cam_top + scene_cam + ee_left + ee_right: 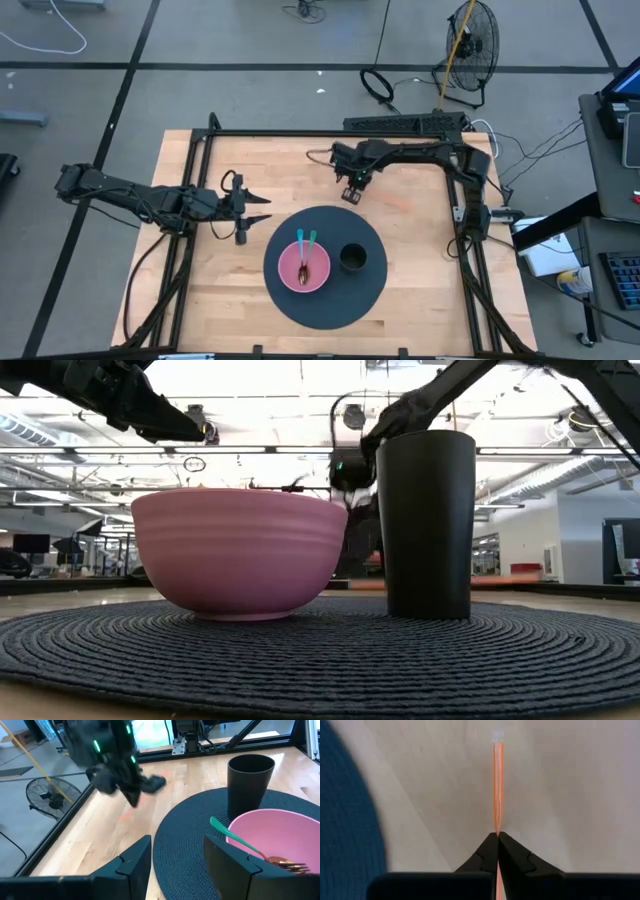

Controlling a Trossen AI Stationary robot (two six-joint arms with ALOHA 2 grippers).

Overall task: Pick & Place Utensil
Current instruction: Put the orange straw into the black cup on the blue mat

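Observation:
A pink bowl (304, 265) and a black cup (352, 258) stand on a round dark mat (325, 305). In the bowl lie two utensils (305, 250), handles resting on the far rim; one is a teal-handled fork (235, 836). My right gripper (352, 192) hovers over the wood just beyond the mat's far edge, shut on a thin orange utensil (498, 785). My left gripper (250, 212) is open above the table left of the mat, fingers (134, 865) pointing toward bowl (280, 837) and cup (250, 775). My right gripper pinches the orange utensil between its two fingertips (490, 847), coming from above and pointing down. The thin strip (498, 827) lies about level, across the fingers' downward line. I cannot tell whether its far end (497, 737) touches the table.
A black frame (300, 133) borders the table's far and side edges. Bare wood lies left of the mat and between the mat and the far rail. In the low view the bowl (238, 550) and cup (425, 525) stand side by side on the mat (320, 660).

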